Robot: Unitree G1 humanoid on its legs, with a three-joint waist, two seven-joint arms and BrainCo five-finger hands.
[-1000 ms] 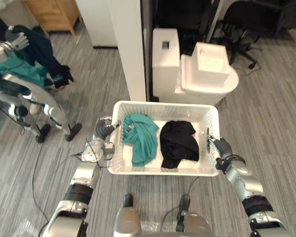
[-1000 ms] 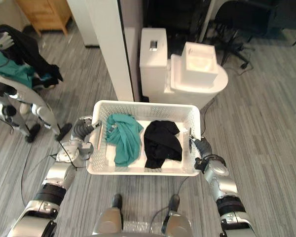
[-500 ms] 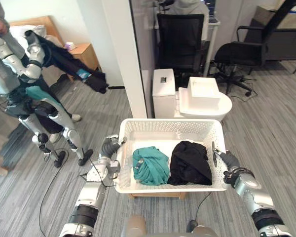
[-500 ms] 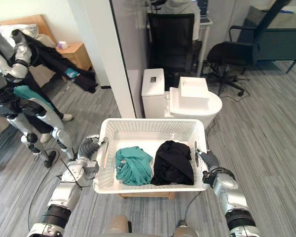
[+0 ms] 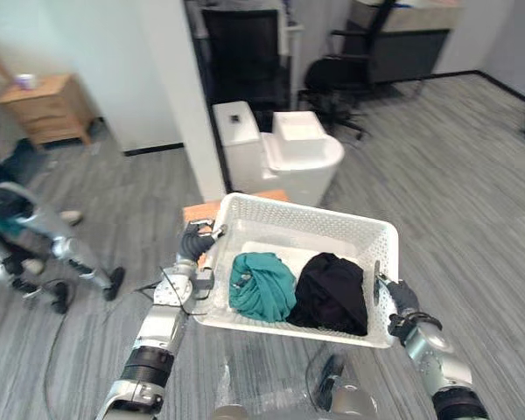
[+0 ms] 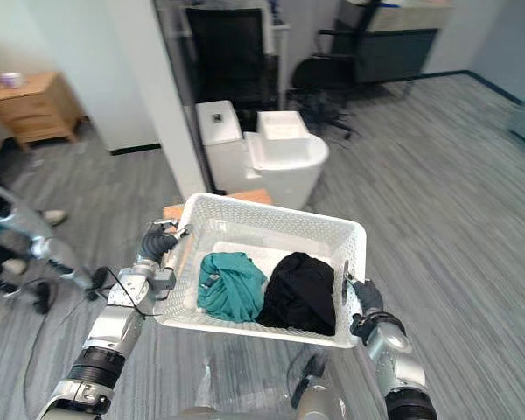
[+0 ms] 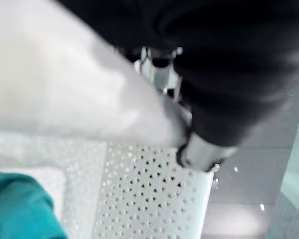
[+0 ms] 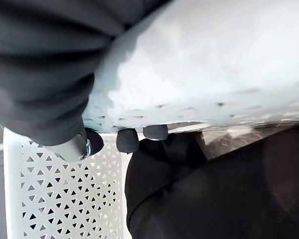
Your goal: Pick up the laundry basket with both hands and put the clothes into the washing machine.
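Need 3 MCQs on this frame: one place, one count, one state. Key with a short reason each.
1. The teal garment lies:
A) on the robot's left of the black garment
B) on top of it
C) on the floor

2. Garments in the laundry basket:
A) one
B) two
C) four

3. The left hand and right hand are:
A) both curled on the basket's end rims
B) both open, clear of it
C) both resting on the clothes

Key: 1A, teal sits beside black on the left-arm side; 2B, one teal heap and one black heap; 3A, fingertips hook over the rim at each end.
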